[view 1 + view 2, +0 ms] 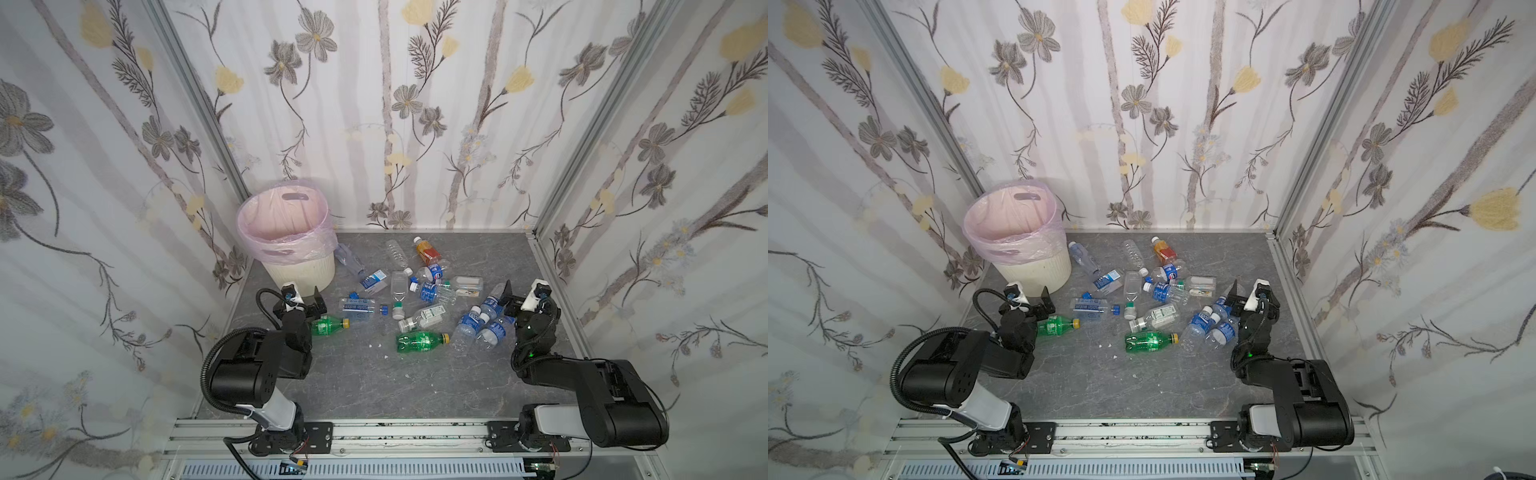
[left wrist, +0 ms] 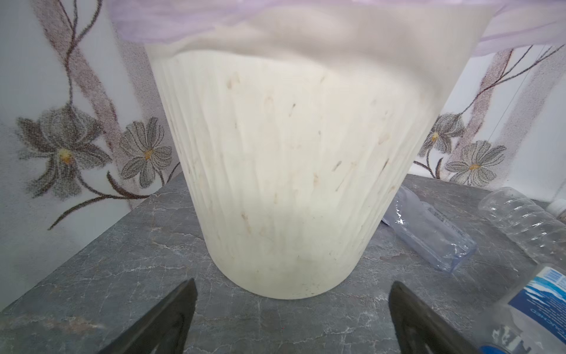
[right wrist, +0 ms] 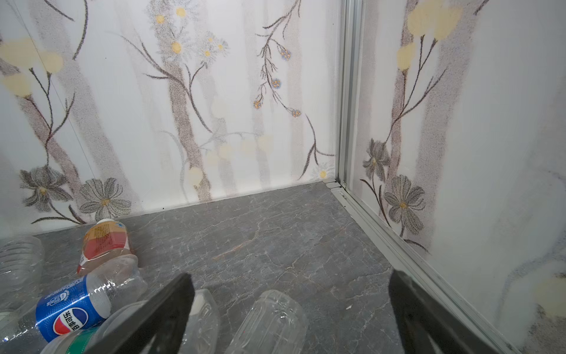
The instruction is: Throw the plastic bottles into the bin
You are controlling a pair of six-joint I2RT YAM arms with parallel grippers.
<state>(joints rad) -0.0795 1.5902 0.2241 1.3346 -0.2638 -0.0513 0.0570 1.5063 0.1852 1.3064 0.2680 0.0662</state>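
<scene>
The bin (image 1: 291, 249) (image 1: 1017, 245), cream-white and ribbed with a pink bag liner, stands at the back left of the grey table. Several plastic bottles lie scattered to its right: two green ones (image 1: 330, 325) (image 1: 422, 341), an orange-red one (image 1: 426, 250) (image 3: 104, 245), and clear ones with blue labels (image 1: 469, 324) (image 3: 73, 312). My left gripper (image 1: 305, 301) (image 2: 293, 282) is open and empty just in front of the bin's wall (image 2: 291, 168). My right gripper (image 1: 521, 297) (image 3: 291, 274) is open above the right-hand bottles. A clear bottle (image 3: 269, 318) lies below its jaws, not gripped.
Floral fabric walls with aluminium posts (image 1: 582, 137) close in the table on three sides. A metal rail (image 1: 395, 432) runs along the front edge. Small white scraps (image 1: 374, 345) lie among the bottles. Clear bottles (image 2: 428, 230) rest beside the bin's base.
</scene>
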